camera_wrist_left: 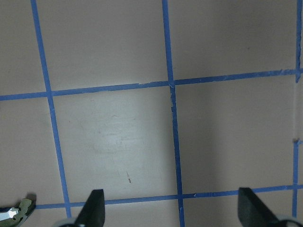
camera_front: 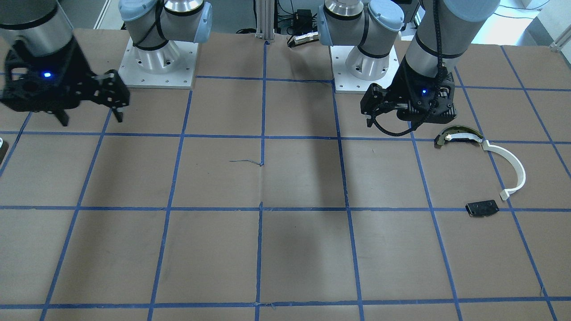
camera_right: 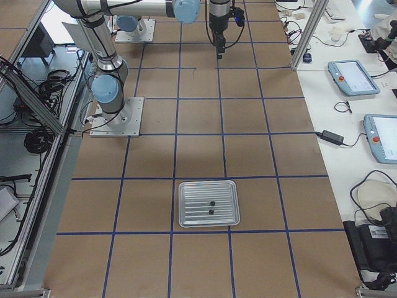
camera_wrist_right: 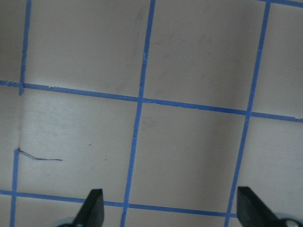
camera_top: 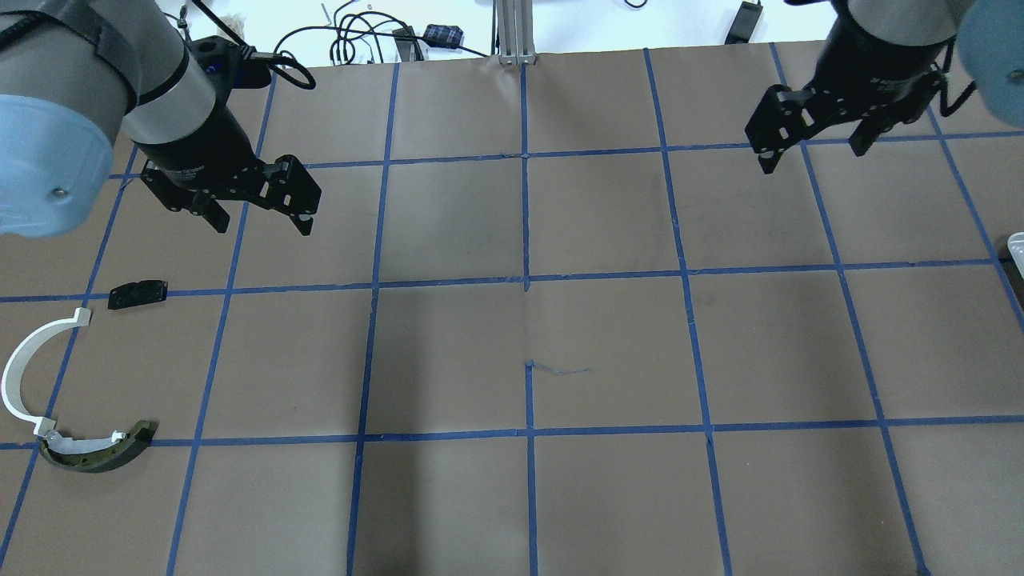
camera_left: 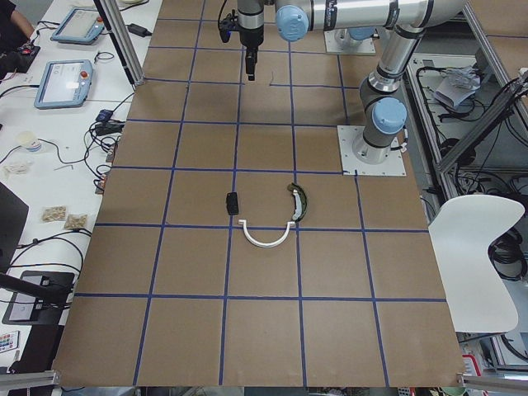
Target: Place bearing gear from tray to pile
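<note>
A silver tray [camera_right: 208, 186] lies at the robot's right end of the table with two small dark parts [camera_right: 212, 203] in it, too small to identify. The pile lies at the left end: a white arc strip [camera_top: 20, 368], a dark-and-tan curved piece [camera_top: 96, 454] and a flat black plate [camera_top: 138, 294]. My left gripper [camera_top: 260, 222] hangs open and empty above the table, beyond the black plate. My right gripper [camera_top: 812, 156] is open and empty at the far right, well short of the tray. Both wrist views show spread fingers [camera_wrist_left: 94, 208] [camera_wrist_right: 94, 208] over bare paper.
Brown paper with a blue tape grid [camera_top: 525, 280] covers the table. The tray's corner [camera_top: 1018, 244] just shows at the overhead view's right edge. Both arm bases [camera_front: 156, 62] [camera_front: 366, 64] stand on the robot's side. Cables and tablets lie on the side bench [camera_right: 353, 77].
</note>
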